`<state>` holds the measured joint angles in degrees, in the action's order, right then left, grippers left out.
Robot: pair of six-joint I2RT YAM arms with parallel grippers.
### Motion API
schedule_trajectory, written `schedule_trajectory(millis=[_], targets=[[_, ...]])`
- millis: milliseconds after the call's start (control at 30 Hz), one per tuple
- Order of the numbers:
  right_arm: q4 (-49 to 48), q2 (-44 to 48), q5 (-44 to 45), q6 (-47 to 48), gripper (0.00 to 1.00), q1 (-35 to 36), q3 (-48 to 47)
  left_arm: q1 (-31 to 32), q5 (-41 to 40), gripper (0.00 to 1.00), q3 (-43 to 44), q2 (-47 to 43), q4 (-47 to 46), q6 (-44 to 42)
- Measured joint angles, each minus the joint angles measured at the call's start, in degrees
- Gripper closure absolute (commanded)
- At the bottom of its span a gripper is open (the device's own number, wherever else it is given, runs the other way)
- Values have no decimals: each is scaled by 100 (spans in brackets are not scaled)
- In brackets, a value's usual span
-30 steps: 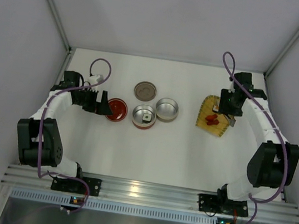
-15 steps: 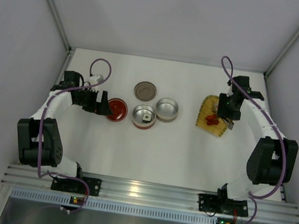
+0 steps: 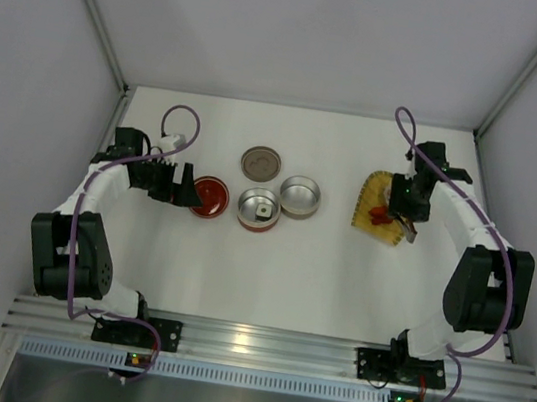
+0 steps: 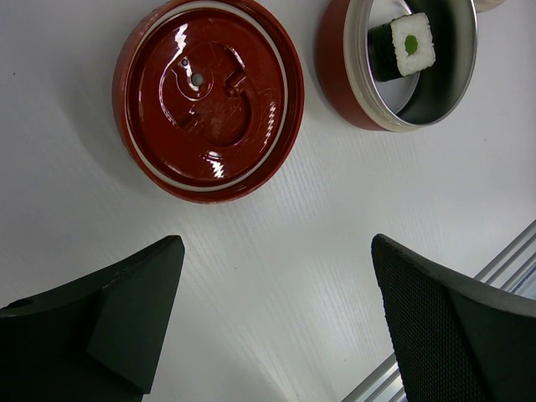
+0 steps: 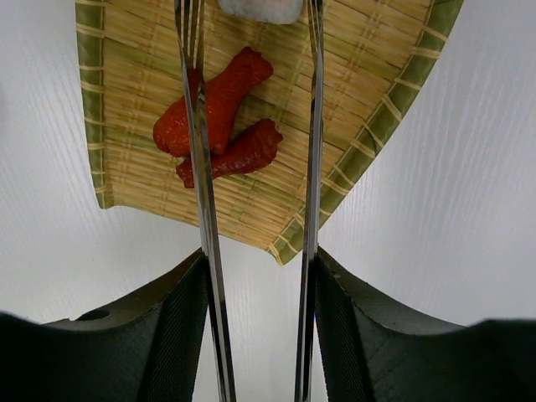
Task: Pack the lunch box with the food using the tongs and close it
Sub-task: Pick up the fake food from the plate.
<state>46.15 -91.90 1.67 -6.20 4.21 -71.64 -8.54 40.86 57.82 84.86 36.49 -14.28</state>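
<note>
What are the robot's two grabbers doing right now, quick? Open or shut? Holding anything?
Left gripper: open, holding nothing.
Right gripper: closed on the tongs.

Right claw (image 5: 260, 276) has lowered the tongs (image 5: 201, 167) toward the food on the mat (image 5: 368, 84).
</note>
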Motion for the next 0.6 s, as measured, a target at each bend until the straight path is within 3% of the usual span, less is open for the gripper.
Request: schedule_trajectory(millis=[600], targets=[[85,177,-160,273,70,-286,-103,0,0,2,2,0,0,0]])
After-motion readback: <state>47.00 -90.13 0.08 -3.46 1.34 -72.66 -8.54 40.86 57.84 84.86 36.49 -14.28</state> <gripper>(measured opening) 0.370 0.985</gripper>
